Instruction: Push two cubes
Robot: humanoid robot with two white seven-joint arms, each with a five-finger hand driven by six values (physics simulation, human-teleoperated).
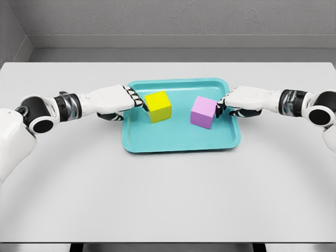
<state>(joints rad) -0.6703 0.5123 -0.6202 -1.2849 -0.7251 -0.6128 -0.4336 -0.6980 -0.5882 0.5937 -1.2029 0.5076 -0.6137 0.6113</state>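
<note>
A yellow cube [158,106] and a purple cube [203,112] sit apart inside a teal tray [178,140] on the white table. My left hand [135,101] reaches in over the tray's left rim, its extended fingertips touching the yellow cube's left face. From the right, my right hand [222,103] comes over the tray's right rim with its fingertips against the purple cube's right side. Both hands are held flat with fingers stretched out, grasping nothing. A gap of tray floor separates the two cubes.
The white table [168,199] spreads wide in front of and around the tray. A grey wall runs along the back. Both white forearms lie low over the table at left and right.
</note>
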